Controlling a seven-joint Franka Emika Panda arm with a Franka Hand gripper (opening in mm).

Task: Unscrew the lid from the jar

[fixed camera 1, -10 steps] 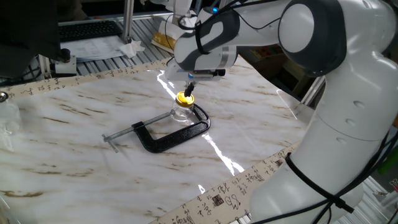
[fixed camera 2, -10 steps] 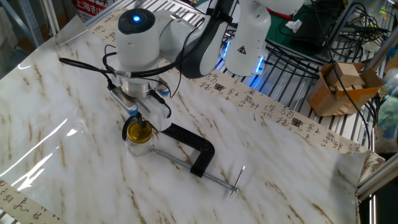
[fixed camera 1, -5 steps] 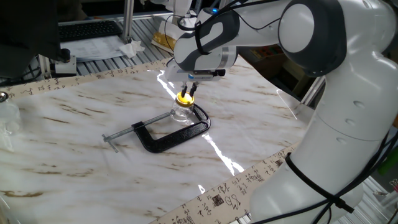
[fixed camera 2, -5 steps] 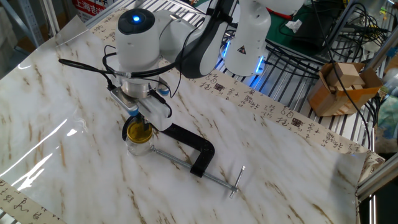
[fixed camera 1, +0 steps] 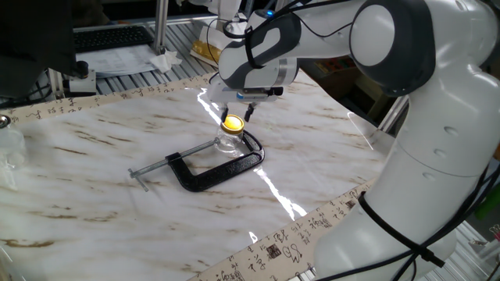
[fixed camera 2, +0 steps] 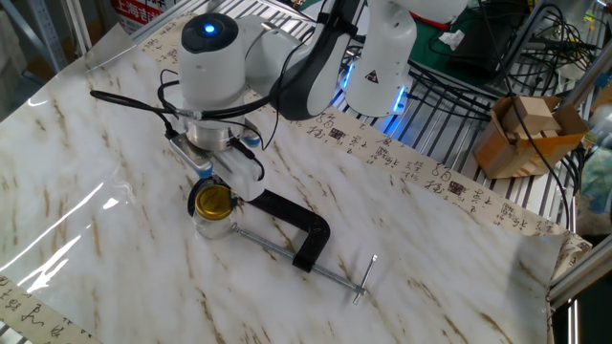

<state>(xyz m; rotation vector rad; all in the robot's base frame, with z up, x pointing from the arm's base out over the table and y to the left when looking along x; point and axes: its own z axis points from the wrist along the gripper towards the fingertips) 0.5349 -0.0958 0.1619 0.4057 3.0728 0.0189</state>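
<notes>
- Black C-clamp (fixed camera 1: 211, 170) lies flat on the marbled table (fixed camera 1: 94, 179), its screw handle pointing left and its frame curving round the jar (fixed camera 1: 227, 143); it has not shifted over the last second.
- Clear glass and squat, the jar stands upright between the clamp's pads, in the same spot as a second ago, so the clamp seems to be keeping it from turning.
- Yellow lid (fixed camera 1: 231, 123) sits on the jar's mouth; its full round top now shows in both views, where a second ago the fingers covered part of it.
- Above and just right of the lid, the gripper (fixed camera 1: 240, 104) has lifted off the cap and its fingers stand spread apart, grasping nothing.
- From the other fixed view the gripper (fixed camera 2: 218, 174) hangs close over the lid (fixed camera 2: 212, 200), near but apart from it.
- Whether the lid has loosened is hard to judge at this size; it looks level and seated on the jar (fixed camera 2: 212, 220).
- My reading is a release between twists: the wrist can turn back, regrip and turn again, so the lid is not yet off.
</notes>
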